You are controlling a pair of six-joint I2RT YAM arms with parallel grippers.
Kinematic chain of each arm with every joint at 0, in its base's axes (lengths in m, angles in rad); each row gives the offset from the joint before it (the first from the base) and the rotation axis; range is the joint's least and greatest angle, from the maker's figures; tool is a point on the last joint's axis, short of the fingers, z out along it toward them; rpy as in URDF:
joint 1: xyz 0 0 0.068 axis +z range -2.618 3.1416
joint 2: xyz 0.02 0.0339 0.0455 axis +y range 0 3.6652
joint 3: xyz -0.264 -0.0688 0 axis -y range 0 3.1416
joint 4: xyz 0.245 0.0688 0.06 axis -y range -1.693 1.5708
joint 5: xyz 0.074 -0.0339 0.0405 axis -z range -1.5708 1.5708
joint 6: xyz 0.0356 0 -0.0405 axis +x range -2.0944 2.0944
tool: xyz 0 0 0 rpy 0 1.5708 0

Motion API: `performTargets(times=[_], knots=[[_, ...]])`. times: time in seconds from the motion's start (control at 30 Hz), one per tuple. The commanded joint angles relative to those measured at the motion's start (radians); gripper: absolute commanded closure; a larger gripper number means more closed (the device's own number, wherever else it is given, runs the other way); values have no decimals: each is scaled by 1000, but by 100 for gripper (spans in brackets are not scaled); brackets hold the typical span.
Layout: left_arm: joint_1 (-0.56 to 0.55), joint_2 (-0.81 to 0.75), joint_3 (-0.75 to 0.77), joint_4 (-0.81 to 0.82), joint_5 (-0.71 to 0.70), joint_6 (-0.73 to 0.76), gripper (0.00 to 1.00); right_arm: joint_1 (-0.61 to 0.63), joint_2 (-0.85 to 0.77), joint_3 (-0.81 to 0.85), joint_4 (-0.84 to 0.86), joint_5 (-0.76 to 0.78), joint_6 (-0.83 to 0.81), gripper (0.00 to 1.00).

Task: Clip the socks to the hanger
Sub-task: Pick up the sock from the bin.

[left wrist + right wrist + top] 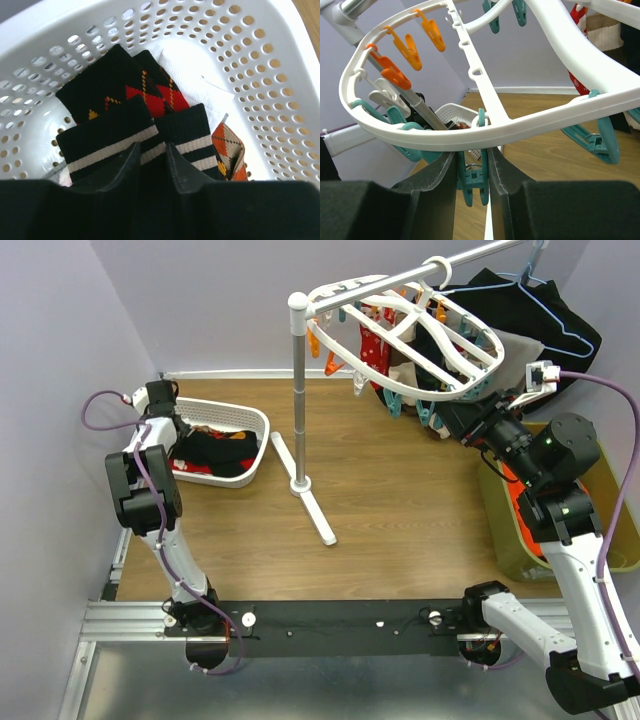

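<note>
Hanger (535,127): white plastic, smooth, glossy.
Teal clip (471,182): hard plastic, slight sheen.
Socks (120,135): ribbed knit cloth, matt.
Basket (265,65): white perforated plastic, smooth, faintly shiny.
Counter (400,510): wood-grain surface, satin.
Pole (298,390): grey metal, dull sheen.

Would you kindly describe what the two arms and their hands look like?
The left arm and right arm have white links, bulky black joints and a purple cable. The right shows green lights. The left hand and right hand each have two black tapered fingers.
</note>
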Motion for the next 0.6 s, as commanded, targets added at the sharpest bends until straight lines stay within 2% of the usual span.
performTargets(times=[0.0, 0.03, 0.13, 0.23, 0.33, 0.57], knots=[[6, 0, -19, -26, -47, -5, 70, 1, 4, -20, -57, 13, -10, 99], [5, -1, -24, -26, -54, -4, 79, 3, 6, -21, -57, 12, -12, 99], [6, -24, -39, -27, -76, 7, 87, 3, 6, -20, -56, 12, -16, 99], [-7, -62, -50, -26, -108, 33, 100, 3, 6, -23, -54, 9, -21, 99], [-33, -112, -48, -30, -148, 74, 100, 3, 6, -25, -53, 10, -24, 99], [-208, -240, -66, -67, -252, 182, 100, 1, 6, -20, -56, 13, -39, 99]])
